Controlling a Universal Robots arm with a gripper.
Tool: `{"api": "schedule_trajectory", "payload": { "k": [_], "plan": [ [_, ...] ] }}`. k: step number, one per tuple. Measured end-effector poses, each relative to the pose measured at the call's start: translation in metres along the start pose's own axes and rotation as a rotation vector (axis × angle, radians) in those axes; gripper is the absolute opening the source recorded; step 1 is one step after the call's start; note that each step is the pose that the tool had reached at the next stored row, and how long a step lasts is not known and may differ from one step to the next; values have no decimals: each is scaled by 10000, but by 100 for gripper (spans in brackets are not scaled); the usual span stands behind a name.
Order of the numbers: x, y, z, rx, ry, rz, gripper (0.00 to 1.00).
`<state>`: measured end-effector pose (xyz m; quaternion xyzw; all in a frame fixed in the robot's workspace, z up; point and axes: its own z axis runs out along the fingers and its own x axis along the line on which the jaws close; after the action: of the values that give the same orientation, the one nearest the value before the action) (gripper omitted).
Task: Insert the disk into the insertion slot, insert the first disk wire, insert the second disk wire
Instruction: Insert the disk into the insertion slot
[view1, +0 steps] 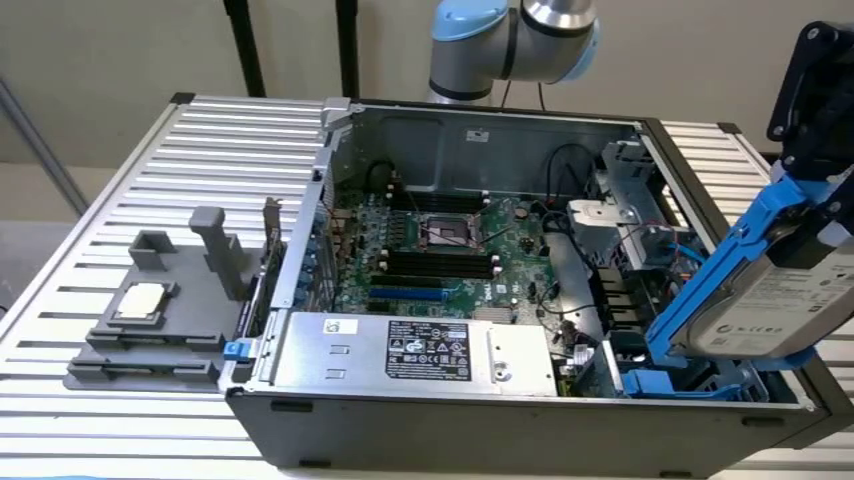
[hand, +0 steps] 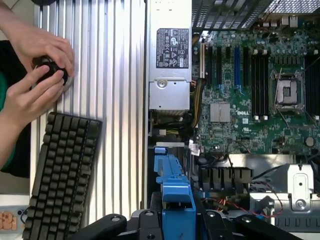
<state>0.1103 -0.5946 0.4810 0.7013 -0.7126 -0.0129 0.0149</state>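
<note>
1. Table (view1: 227, 130): slatted metal, carrying everything listed.
2. Fixture (view1: 147, 330): grey, sitting at 9 o'clock of the case in the exterior view, with a square chip (view1: 140, 302) lying flat in it.
3. Case (view1: 534, 415): lying on its side with the open side facing up. The board (view1: 441, 250) is showing at its centre, and a silver power box (view1: 427, 350) is lying at 6 o'clock.
4. Arm (view1: 514, 35): its blue-capped joints are standing behind the case at 12 o'clock. The wrist is coming in at 2 o'clock of the case and hanging over the case's 4 o'clock corner.
5. Slot (view1: 663, 384): a grey bay with blue fittings, sitting in that 4 o'clock corner.
6. Disk (view1: 785, 300): hanging in the air over the slot, clipped in its blue carrier.
   - Its long axis is running from 7 o'clock up to 1 o'clock, steeply tilted.
   - Its white label is facing outward, toward the exterior camera.
   - Its lower end is pointing down at the slot; whether the two are touching cannot be told.
7. Gripper (view1: 817, 215): black, pointing downward and clamping the upper part of the disk's carrier between its fingers.
8. Wrist view: a person's hands (hand: 37, 75) are working a small dark object on the table beside the case, close to a dark keyboard (hand: 60, 175).
</note>
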Motion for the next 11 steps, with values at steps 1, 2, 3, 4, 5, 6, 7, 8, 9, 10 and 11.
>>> {"api": "schedule_trajectory", "payload": {
  "k": [1, 2, 3, 4, 5, 6, 7, 8, 9, 10, 11],
  "plan": [
    [0, 13, 18, 0, 1, -10, 33],
    [-2, 27, 36, 0, 3, -20, 33],
    [-6, 37, 55, 0, 3, -31, 33],
    [-10, 44, 74, 0, 4, -44, 33],
    [-15, 47, 92, 0, 4, -63, 33],
    [-20, 47, 108, 0, 4, -85, 33],
    [-25, 46, 122, 0, 5, -107, 33],
    [-30, 46, 134, 1, 0, -132, 33],
    [-35, 47, 143, 1, -6, -153, 33],
    [-39, 47, 151, 1, -15, -177, 33],
    [-41, 47, 159, 1, -33, -202, 33]
  ]
}}
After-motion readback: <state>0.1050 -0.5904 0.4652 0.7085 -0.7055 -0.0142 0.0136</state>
